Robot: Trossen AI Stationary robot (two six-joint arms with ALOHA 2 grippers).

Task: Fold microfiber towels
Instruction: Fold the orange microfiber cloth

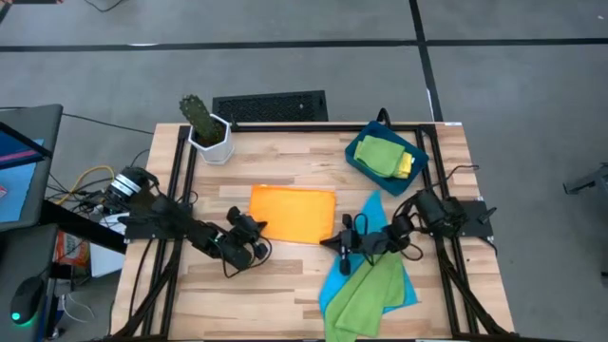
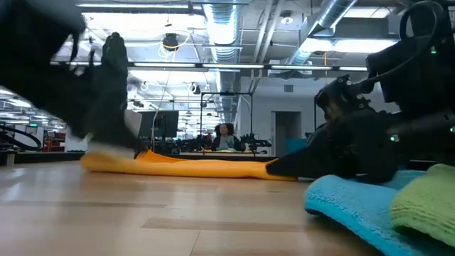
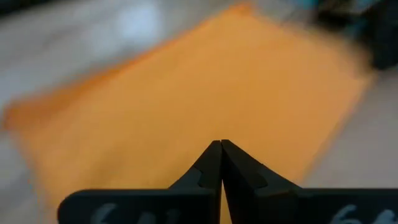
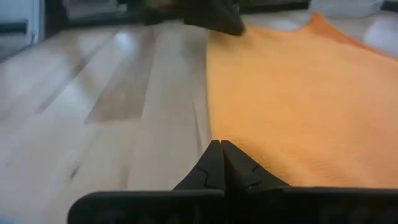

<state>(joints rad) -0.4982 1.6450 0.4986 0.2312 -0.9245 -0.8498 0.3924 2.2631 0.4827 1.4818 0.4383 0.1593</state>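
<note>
Lying nearest the front edge of the pale wooden bench (image 1: 285,294), a crumpled lime green microfiber towel (image 1: 366,294) rested on top of a bright blue microfiber towel (image 1: 372,220), both unfolded and towards the right side.

Just beyond them, at the middle of the bench, a flat orange microfiber towel (image 1: 293,213) lay spread as a neat rectangle. The left tool (image 1: 249,221) sat at this towel's near left corner, its two dark fingers pressed together and holding nothing. The right tool (image 1: 345,237) sat beside the towel's near right corner, its fingers likewise closed tight and empty. Whether either tool touched the cloth could not be told.

Farther back on the right, a rigid dark-blue rectangular tray (image 1: 358,158) held a folded lime green towel (image 1: 380,153) with a yellow towel (image 1: 408,163) just beside it. At the far left corner stood a small green cactus in a white pot (image 1: 209,129).

Judging from this layout, two towels were already folded and put away, and the orange one was the towel in hand, with both tools placed at its near corners. The next move would likely need each tool to spread its fingers, pinch a corner, and carry the near edge over to meet the far edge evenly.
</note>
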